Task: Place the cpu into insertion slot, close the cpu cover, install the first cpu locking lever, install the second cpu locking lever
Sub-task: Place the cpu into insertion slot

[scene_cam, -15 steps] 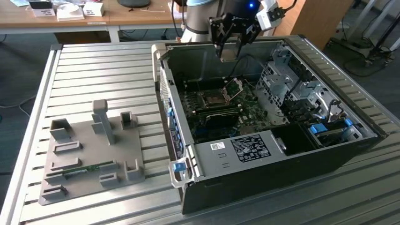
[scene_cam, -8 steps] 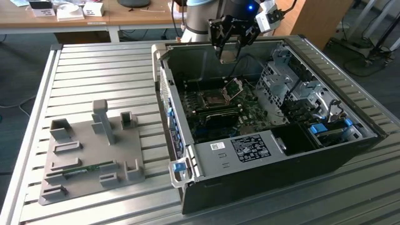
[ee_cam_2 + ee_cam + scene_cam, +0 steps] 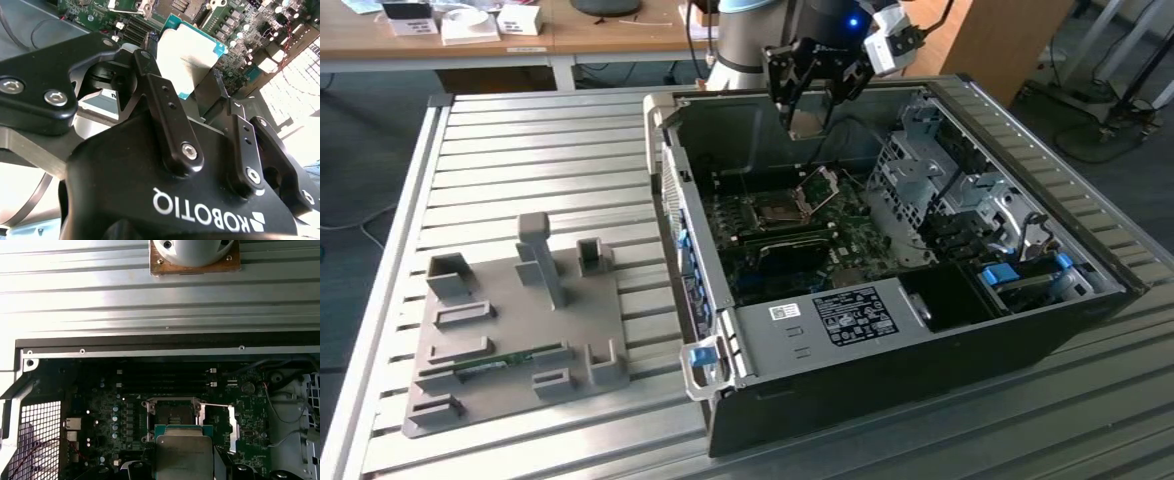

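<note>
2 fingers (image 3: 167, 105) of the gripper (image 3: 186, 70) pinch the cpu (image 3: 192, 47), likely light, stiff and fragile, by opposite edges above the insertion slot (image 3: 173, 415).

Slatted metal table (image 3: 534, 150), wooden desk (image 3: 587, 35) behind, grey floor (image 3: 360, 160)

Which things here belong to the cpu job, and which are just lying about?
Job: hand holding the cpu; insertion slot; cpu cover, raised.
Lying about: grey holder tray; green module in it; white boxes on the desk.
</note>
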Controlling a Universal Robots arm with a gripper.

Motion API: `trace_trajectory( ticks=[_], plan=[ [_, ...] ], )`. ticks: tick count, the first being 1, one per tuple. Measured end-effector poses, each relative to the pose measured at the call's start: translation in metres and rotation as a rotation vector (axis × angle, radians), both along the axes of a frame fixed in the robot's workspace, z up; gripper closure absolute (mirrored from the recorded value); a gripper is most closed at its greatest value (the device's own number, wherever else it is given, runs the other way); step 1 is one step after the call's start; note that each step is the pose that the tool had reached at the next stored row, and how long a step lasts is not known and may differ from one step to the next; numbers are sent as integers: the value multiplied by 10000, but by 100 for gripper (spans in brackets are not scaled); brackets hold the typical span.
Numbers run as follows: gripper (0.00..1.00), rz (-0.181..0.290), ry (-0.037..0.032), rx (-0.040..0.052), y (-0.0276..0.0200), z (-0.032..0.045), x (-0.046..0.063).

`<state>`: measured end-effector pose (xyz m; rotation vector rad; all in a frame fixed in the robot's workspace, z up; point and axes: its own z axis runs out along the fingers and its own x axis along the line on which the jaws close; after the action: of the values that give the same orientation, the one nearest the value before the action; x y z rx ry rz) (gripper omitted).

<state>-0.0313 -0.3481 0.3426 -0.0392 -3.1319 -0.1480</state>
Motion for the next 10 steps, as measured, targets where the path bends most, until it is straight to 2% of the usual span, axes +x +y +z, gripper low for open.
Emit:
trace_trajectory(
  ticks=[10],
  plan=[
    [46,0,1,-2,-11,-91,-2]
  ],
)
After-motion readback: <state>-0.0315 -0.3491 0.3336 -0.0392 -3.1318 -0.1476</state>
